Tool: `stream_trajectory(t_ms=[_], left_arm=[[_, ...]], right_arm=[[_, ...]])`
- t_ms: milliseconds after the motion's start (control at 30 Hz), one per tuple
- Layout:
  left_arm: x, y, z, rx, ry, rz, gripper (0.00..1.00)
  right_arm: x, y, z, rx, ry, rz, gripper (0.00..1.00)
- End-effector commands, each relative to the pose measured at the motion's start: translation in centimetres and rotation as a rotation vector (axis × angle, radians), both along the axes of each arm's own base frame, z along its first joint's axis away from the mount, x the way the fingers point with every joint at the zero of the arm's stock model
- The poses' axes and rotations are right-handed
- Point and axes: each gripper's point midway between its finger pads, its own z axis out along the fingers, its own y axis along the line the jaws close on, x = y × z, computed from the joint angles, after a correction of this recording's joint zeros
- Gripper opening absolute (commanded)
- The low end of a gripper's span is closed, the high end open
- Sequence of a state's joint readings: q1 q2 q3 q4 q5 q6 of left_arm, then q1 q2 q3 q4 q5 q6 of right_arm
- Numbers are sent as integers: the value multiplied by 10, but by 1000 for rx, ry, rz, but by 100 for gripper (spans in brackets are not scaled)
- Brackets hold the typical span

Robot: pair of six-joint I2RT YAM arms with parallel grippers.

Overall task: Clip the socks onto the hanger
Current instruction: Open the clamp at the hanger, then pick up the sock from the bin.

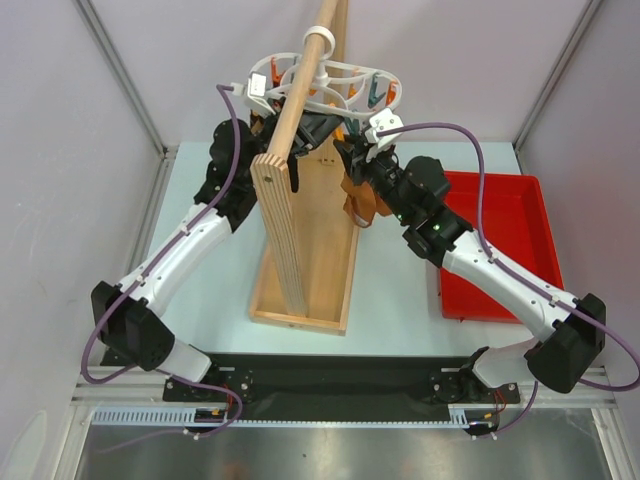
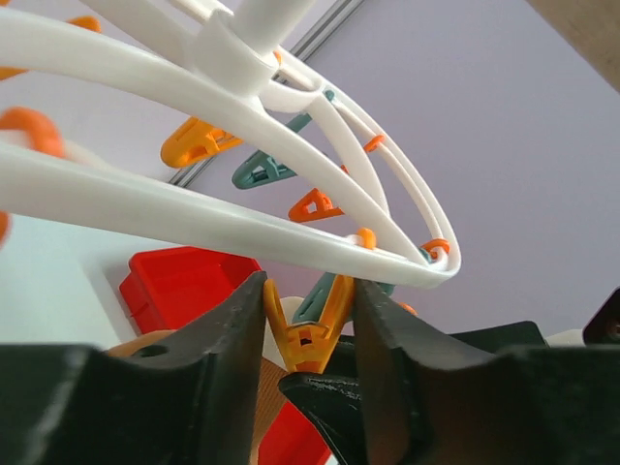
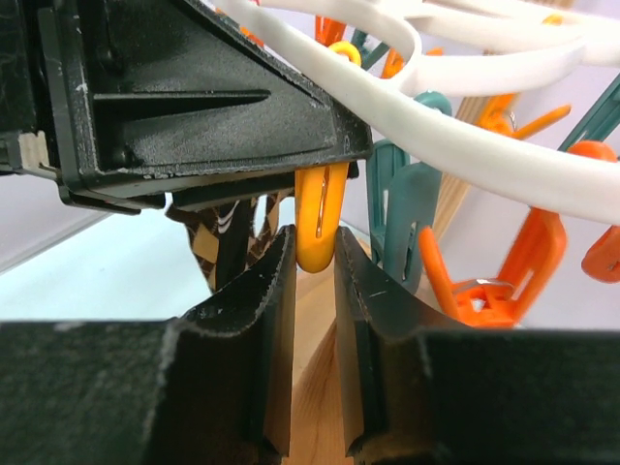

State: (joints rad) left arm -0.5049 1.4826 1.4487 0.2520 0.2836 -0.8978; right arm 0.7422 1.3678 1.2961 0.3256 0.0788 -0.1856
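High at twelve o'clock over the table, hooked on the wooden pole (image 1: 300,90), the hanger (image 2: 194,215) carries its orange and teal pegs, and both arms meet beneath its ring. The left gripper (image 2: 308,300) is clamped on the two splayed handles of one orange peg (image 2: 306,341), a finger pressing each side. From the right wrist view that peg's lower end dips toward six o'clock, into the narrow slot of the right gripper (image 3: 315,291). Those fingers stand close together, but I cannot tell whether any fabric is pinched between them.

The argyle sock (image 3: 225,242) hangs at nine o'clock of the peg, under the left gripper's body. A tan-brown sock (image 1: 360,200) dangles just below the right wrist, and what holds either sock is hidden. The red tray (image 1: 500,235) sits at three o'clock.

The step in hand looks like feeding a sock edge into a peg held open. To do it well, the left squeeze should be firm enough to spread the peg's mouth fully. The right arm should then push the cuff deep past the tips, not just to the lip. The peg should close before the sock is let go, and with little side load on the ring, which would probably swing.
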Motion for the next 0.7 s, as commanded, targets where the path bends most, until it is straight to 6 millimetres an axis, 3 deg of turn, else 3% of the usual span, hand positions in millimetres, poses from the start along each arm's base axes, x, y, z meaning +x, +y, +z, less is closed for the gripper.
stream_trajectory(t_ms=[0, 133, 167, 233, 267, 367, 400, 500, 533, 600, 633, 667], left_arm=[[0, -4, 20, -10, -65, -5, 41], [0, -5, 15, -14, -59, -10, 19], [0, -4, 13, -8, -55, -6, 10], [0, -4, 12, 5, -60, -1, 2], [1, -3, 10, 15, -51, 6, 0], [3, -2, 6, 29, -44, 19, 0], [3, -2, 4, 34, -39, 19, 0], [4, -2, -1, 48, -31, 20, 0], [4, -2, -2, 51, -30, 22, 0], [3, -2, -3, 49, -28, 19, 0], [3, -3, -4, 45, -25, 13, 0], [2, -4, -6, 42, -24, 3, 0]], right_arm=[[-14, -5, 24, 39, -60, 24, 0], [-15, -4, 22, 35, -52, 30, 0], [-13, -5, 19, 32, -39, 27, 7], [-11, -10, 15, 29, 0, -1, 30], [-12, -13, 14, 43, 26, -8, 50], [-17, -33, 13, 57, 92, -57, 72], [-24, -43, 20, 80, 106, -65, 73], [-33, -78, 15, 85, 191, -149, 75], [-44, -98, 19, 101, 198, -178, 74], [-41, -140, 9, 139, 258, -283, 70], [-47, -165, 12, 167, 256, -334, 68], [-45, -180, -1, 166, 291, -376, 66]])
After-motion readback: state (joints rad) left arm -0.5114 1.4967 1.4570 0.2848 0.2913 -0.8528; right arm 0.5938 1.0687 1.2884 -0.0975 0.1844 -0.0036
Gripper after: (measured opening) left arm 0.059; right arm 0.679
